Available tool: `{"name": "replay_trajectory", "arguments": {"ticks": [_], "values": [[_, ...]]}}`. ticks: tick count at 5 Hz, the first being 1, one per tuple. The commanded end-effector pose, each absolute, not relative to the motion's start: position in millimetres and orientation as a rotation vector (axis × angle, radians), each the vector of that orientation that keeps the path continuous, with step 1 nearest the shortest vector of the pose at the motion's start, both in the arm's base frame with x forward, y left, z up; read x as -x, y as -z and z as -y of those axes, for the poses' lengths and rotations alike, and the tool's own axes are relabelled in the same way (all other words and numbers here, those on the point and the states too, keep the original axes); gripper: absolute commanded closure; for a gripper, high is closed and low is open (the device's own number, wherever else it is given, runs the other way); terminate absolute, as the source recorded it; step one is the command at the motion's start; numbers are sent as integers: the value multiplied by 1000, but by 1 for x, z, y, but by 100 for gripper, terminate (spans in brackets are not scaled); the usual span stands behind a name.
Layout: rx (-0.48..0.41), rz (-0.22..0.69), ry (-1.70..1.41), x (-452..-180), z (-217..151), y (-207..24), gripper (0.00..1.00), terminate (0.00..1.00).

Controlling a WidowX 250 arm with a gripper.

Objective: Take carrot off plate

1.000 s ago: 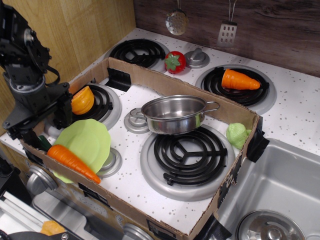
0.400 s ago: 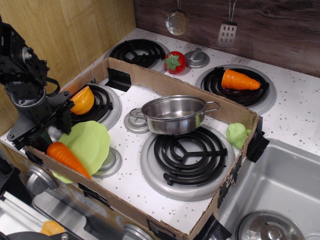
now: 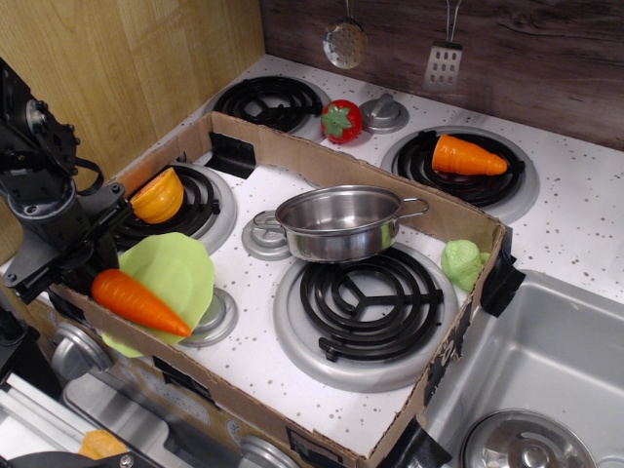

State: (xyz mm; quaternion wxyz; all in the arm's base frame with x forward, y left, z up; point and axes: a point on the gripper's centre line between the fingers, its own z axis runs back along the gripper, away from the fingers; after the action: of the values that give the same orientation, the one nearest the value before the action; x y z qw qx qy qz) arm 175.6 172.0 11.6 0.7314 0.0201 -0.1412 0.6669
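The long orange carrot [image 3: 141,303] lies slanted over the front left edge of the lime-green plate [image 3: 180,263], with its pointed tip over the plate. Its green stem end is hidden at my black gripper [image 3: 93,268]. The gripper is at the carrot's left end, low at the front left corner of the cardboard tray, and looks shut on that stem end. The plate rests tilted on the front left burner and a knob.
A cardboard wall [image 3: 322,156] surrounds the stove area. A steel pot [image 3: 341,222] stands in the middle. An orange bowl-shaped toy [image 3: 159,195] sits behind the plate. Pale lettuce [image 3: 463,263], a stubby carrot [image 3: 468,156], a red toy [image 3: 341,120] and the sink [image 3: 546,361] lie to the right.
My gripper has moved left and slightly down. The carrot has shifted with it; its tip has risen and swung a little further onto the plate's front edge.
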Motion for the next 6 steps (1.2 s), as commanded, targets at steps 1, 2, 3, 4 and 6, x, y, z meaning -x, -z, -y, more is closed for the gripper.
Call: {"name": "replay_trajectory", "arguments": {"ticks": [1,2,3,4,6], "values": [[-44,366,-1415,-191,-163,-48,100,0],[-48,333,-1402,-209,-151,-77,100,0],[-57,345,-1403,-222,-121,-94,100,0],[-62,364,-1408,-230,-80,-89,100,0],[-104,414,-1433,-215,-13,-62,100,0]]}}
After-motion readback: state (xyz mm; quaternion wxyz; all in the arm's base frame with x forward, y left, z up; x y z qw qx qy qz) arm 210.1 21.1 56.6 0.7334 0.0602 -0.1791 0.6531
